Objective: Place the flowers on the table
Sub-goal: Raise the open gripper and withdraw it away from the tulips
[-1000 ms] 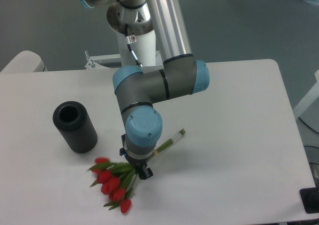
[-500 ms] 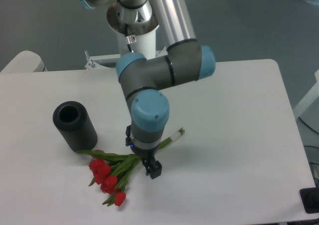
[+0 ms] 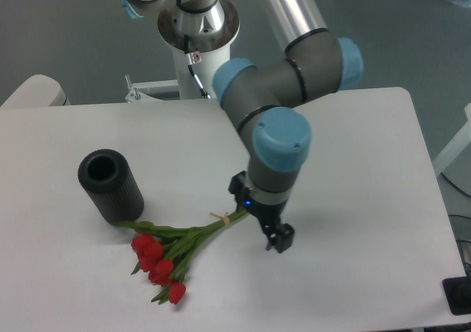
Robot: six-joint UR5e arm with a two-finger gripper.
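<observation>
Since the earlier frames, the arm (image 3: 283, 74) had swung to the right across the worktop (image 3: 353, 155), carrying its blue-capped wrist (image 3: 280, 142) away from the flowers (image 3: 171, 252). The flowers had kept the place they held half a second before, while the pincer (image 3: 278, 239) had shifted off them to the right.

The flowers lay flat on the worktop, in front of the arm's base and toward the left. Their red blooms (image 3: 157, 264) formed a loose cluster at the lower left end of the bunch. The green stems (image 3: 197, 236) ran up and to the right, gathered by a pale band (image 3: 220, 218) near the cut ends. Those cut ends passed under the wrist housing and were hidden there.

The pincer hung below the wrist, pointing down toward the worktop, just beside the stem end of the bunch. Both its dark fingers were visible, and nothing was seen between them. The fingers stood apart. Contact between the pincer and the stems could not be confirmed.

A black ribbed cylinder (image 3: 111, 187) stood upright at the left of the worktop, its open mouth facing up. One leaf of the bunch reached close to its base. The cylinder stood well apart from the pincer.
</observation>
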